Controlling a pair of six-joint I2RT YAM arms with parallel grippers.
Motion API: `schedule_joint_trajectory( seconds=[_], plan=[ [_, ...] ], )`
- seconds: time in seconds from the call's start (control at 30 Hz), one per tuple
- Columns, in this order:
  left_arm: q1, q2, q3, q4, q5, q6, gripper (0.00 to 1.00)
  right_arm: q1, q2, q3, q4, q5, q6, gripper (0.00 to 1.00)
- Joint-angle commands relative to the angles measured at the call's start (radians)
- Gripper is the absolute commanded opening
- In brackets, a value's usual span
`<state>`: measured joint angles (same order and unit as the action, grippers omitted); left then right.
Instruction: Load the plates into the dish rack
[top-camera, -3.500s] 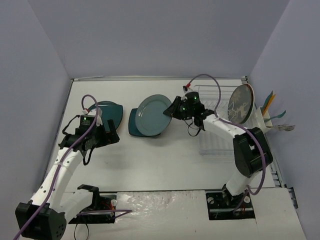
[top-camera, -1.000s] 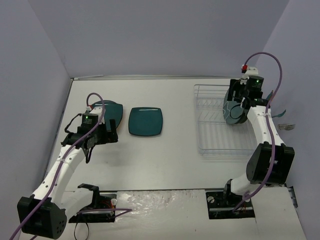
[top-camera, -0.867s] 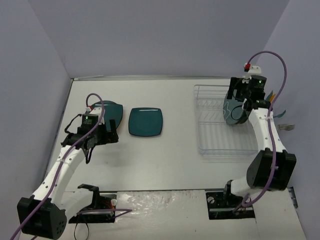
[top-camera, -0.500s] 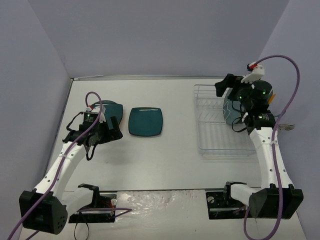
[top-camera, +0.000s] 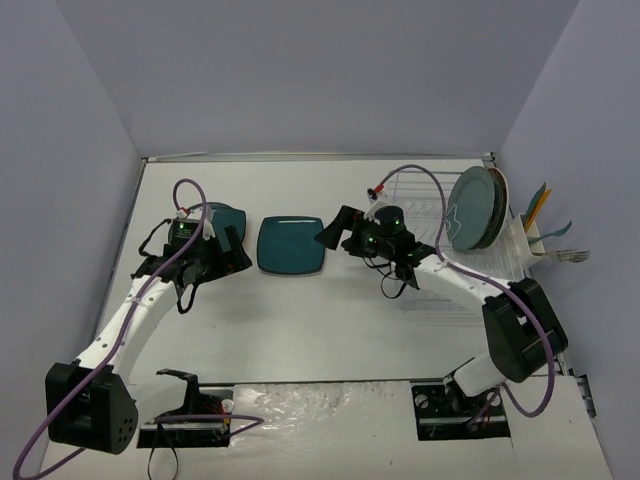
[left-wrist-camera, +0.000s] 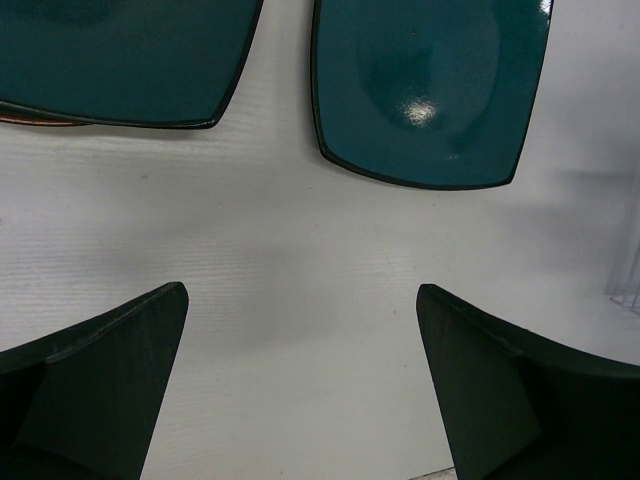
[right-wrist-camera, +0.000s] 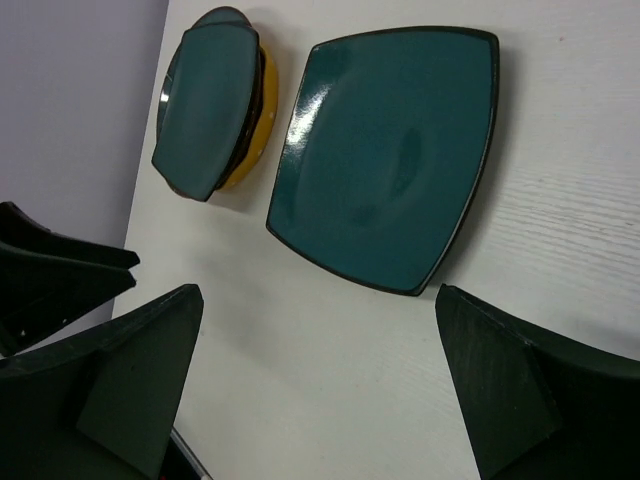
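I see right gripper (right-wrist-camera: 318, 295) and left gripper (left-wrist-camera: 302, 300) gaping empty; I'd pinch the glossy plate (right-wrist-camera: 385, 150) by its rim, likely stiff, slippery, breakable.

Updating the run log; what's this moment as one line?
left gripper open by stack | right gripper open, facing square plate | two plates upright in rack

The one dish rack (top-camera: 425, 200) holds two round plates (top-camera: 468, 208). Left of it lie two dark teal square plates (top-camera: 290, 243) and one orange-yellow plate (right-wrist-camera: 262, 120).
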<state>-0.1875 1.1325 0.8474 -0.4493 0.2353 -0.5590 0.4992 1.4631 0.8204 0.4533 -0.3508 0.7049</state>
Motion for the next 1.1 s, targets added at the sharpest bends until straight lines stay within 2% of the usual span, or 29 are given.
schedule_joint_trajectory(
  seconds=[0.0,0.17,0.87,1.07],
  plan=[
    [0.008,0.0,0.06,0.052,0.004,0.008,0.97,0.077,0.118,0.037,0.216,0.136,0.134,0.98],
    [0.013,-0.005,0.05,0.032,-0.002,0.038,0.97,0.085,0.233,0.048,0.231,0.142,0.194,0.96],
    [0.012,-0.1,0.039,-0.067,0.02,0.077,0.97,0.131,0.458,-0.017,0.412,0.143,0.451,0.87],
    [0.013,-0.129,0.035,-0.094,0.009,0.094,0.97,0.142,0.514,-0.041,0.47,0.159,0.513,0.8]
  ],
)
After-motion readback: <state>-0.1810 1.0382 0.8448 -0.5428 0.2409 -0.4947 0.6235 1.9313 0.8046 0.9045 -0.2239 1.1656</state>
